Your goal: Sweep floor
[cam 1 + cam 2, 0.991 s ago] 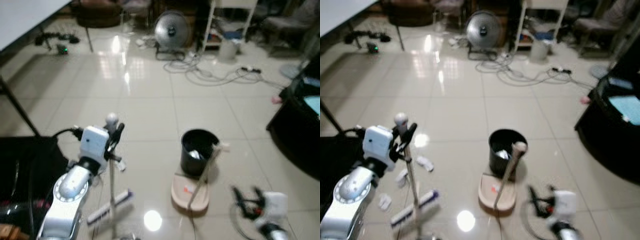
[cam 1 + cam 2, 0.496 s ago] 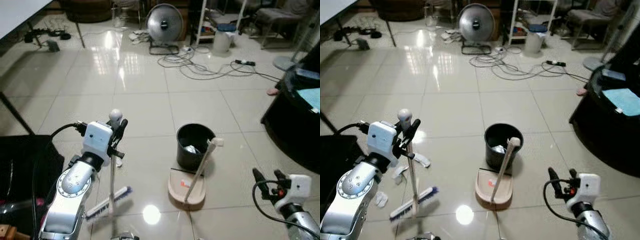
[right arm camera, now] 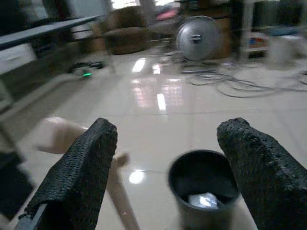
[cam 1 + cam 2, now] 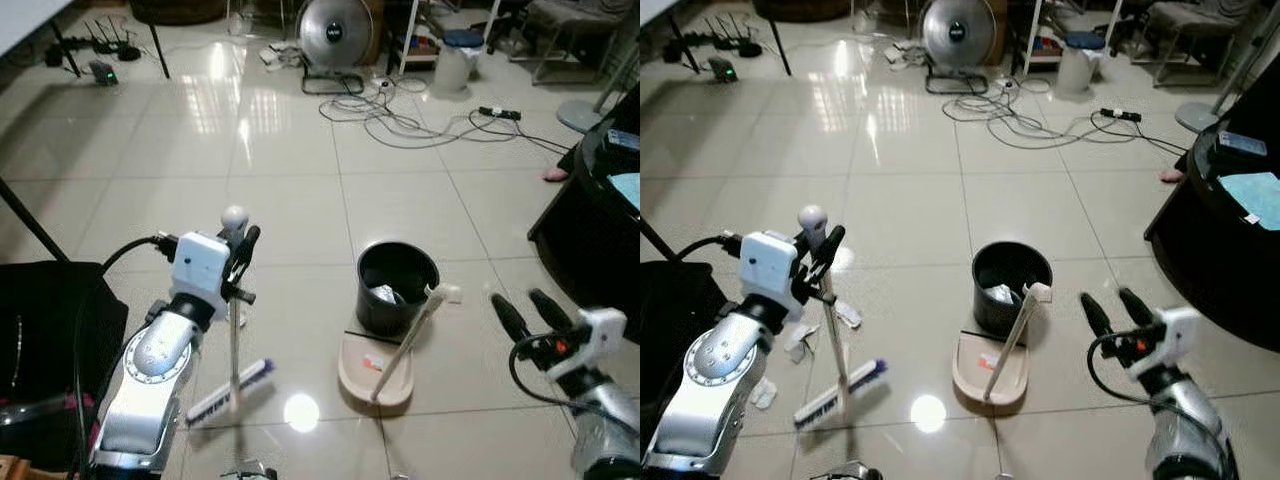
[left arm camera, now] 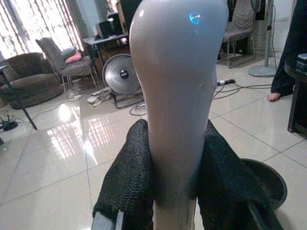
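Observation:
My left gripper (image 4: 241, 258) is shut on the grey broom handle (image 5: 177, 96) just below its rounded top, and its black fingers (image 5: 129, 182) press both sides. The broom stands nearly upright with its blue-and-white brush head (image 4: 228, 390) on the tiles. Crumpled paper scraps (image 4: 800, 340) lie on the floor beside the brush. A beige dustpan (image 4: 375, 375) rests against a black bin (image 4: 397, 287), and the pan's long handle (image 4: 415, 325) leans to the right. My right gripper (image 4: 525, 310) is open, raised just right of that handle and apart from it. In the right wrist view the bin (image 3: 204, 187) sits between the fingers (image 3: 81, 167).
A black bag (image 4: 40, 330) lies at my left, with a slanted table leg (image 4: 30, 220) behind it. Dark furniture (image 4: 600, 210) stands at the right. A floor fan (image 4: 335, 30), a white pail (image 4: 455, 65) and loose cables (image 4: 420, 125) are at the back. Glossy open tiles lie between.
My right gripper has risen and come in toward the dustpan handle, still open. My left gripper keeps its hold on the broom. The camera has shifted a little.

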